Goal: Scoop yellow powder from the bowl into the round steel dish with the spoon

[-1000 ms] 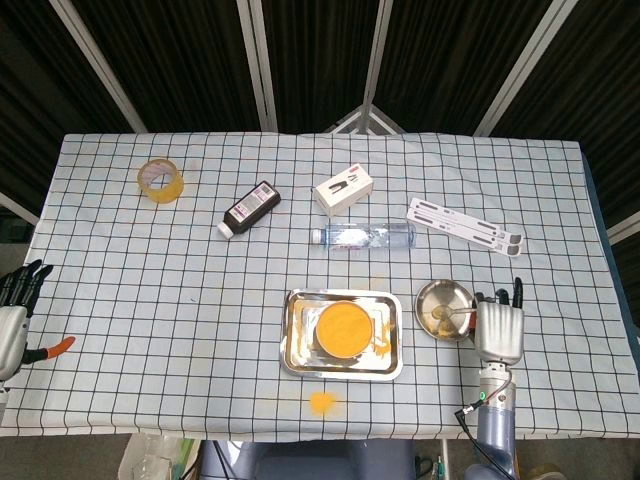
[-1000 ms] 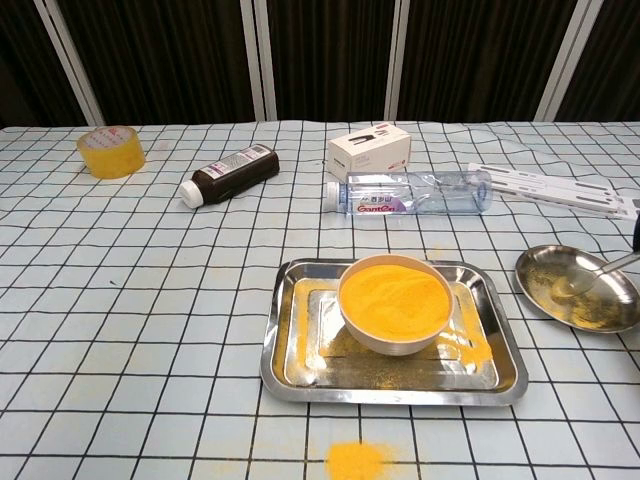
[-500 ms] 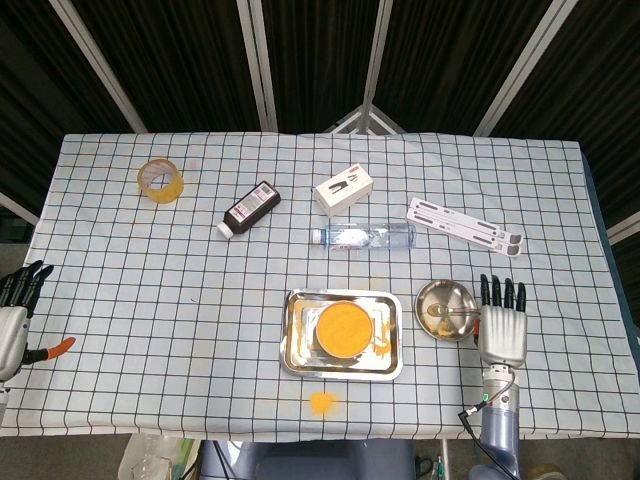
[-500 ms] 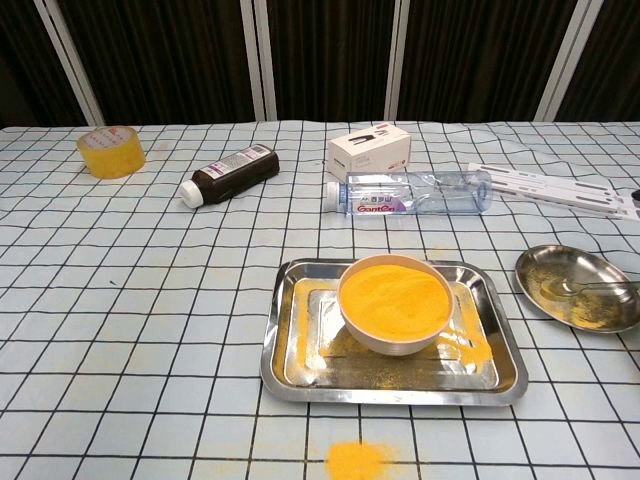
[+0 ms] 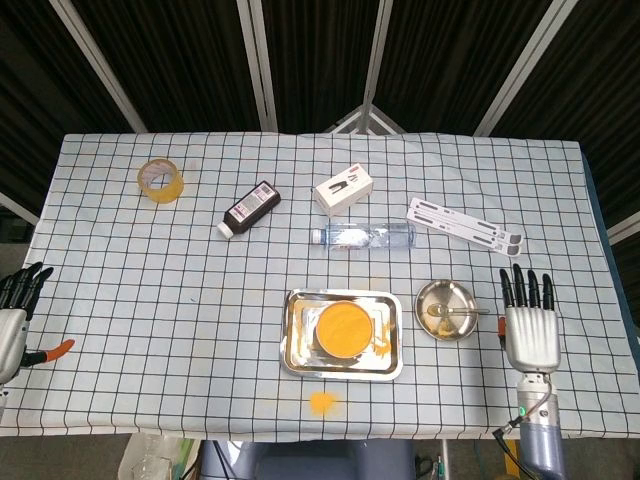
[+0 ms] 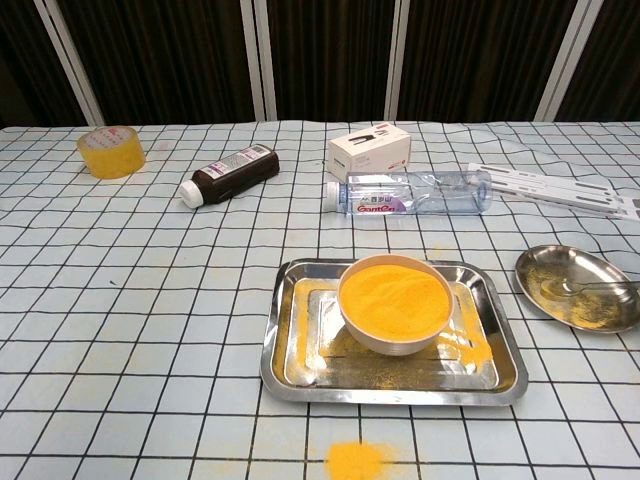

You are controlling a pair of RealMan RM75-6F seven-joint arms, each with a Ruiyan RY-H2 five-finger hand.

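Head view. The desk [image 5: 200, 330] sat under a checked cloth with dark curtains and pale struts behind. My right hand [image 5: 530, 325] hung level in the air, fingers spread and empty, beside the round steel dish [image 5: 446, 310] but apart from it. A second ago it was pressed up against the dish rim with the spoon handle at its fingers; since then it had slid out to the right and let go. The spoon [image 5: 455, 312] stayed behind, lying in the dish with its handle over the rim toward the hand. I judged this to be a delivery just finished: a little powder in the dish, spoon parked there, and either another scoop or the end of the job to follow. My left hand [image 5: 12, 320] rested at the far left edge, unchanged, fingers apart and holding nothing, an orange tip showing by it.

Count here: one bowl [image 5: 344, 328] of yellow powder, one steel tray [image 5: 295, 358] under it, one dish, one spoon, one spill patch [image 5: 321, 402] on the cloth, one tape roll [image 5: 160, 179], one dark bottle [image 5: 249, 208], one clear bottle [image 5: 363, 236], one white box [image 5: 344, 191], one printed strip [image 5: 466, 227].

Chest view. Same cloth, curtains close behind. Neither hand showed. The bowl [image 6: 394, 302] stood full in the tray [image 6: 272, 365]; the dish [image 6: 578, 287] held a thin dusting of yellow, with the spoon [image 6: 590, 288] lying in it. Counts matched: ten items, one of each.
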